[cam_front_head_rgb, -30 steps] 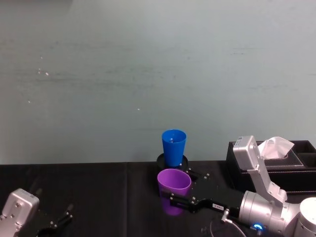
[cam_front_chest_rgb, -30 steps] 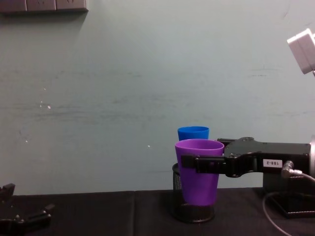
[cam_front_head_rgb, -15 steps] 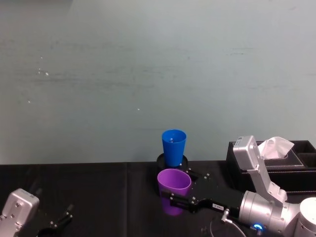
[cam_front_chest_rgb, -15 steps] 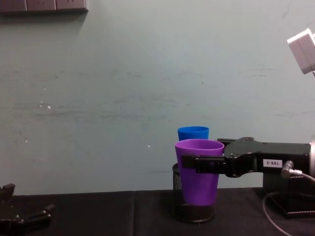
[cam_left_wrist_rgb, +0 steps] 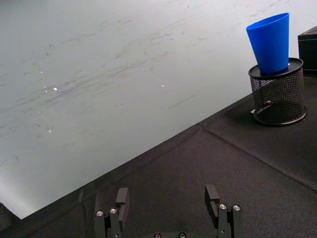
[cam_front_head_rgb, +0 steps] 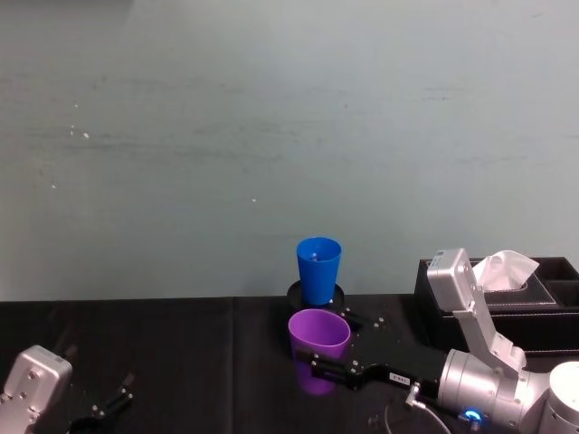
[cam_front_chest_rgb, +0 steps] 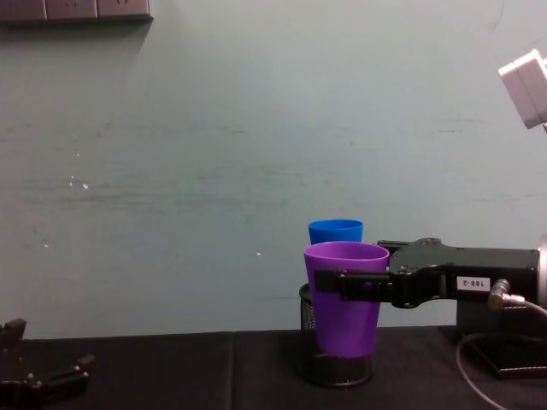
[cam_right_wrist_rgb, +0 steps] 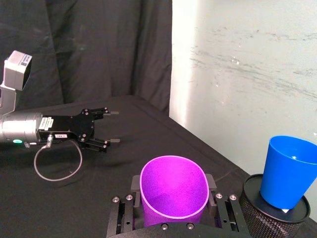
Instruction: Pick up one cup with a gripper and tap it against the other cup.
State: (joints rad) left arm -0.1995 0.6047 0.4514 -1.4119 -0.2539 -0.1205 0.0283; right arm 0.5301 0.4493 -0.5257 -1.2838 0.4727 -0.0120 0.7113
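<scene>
Right gripper (cam_front_chest_rgb: pixel 325 282) clasps the purple cup (cam_front_chest_rgb: pixel 346 316), poised to tap the blue cup (cam_front_chest_rgb: pixel 335 231) (by the table's (cam_front_head_rgb: pixel 181 344) back edge); left gripper (cam_left_wrist_rgb: pixel 166 194) idles spread, front-left corner.

1 legible mark: small white label (cam_front_chest_rgb: pixel 473 283) on the body of the right claw (cam_front_chest_rgb: pixel 329 282), chest view, black chars, reads approx. 188-2. Same label in head view is too small to read. White label (cam_right_wrist_rgb: pixel 61 135) behind the left claw (cam_right_wrist_rgb: pixel 116 127), right wrist view: also unreadable.

Behind purple cup (cam_front_chest_rgb: pixel 346 329): blue cup (cam_front_chest_rgb: pixel 335 231) lower half, mesh holder (cam_front_chest_rgb: pixel 338 371) partly hidden.
</scene>
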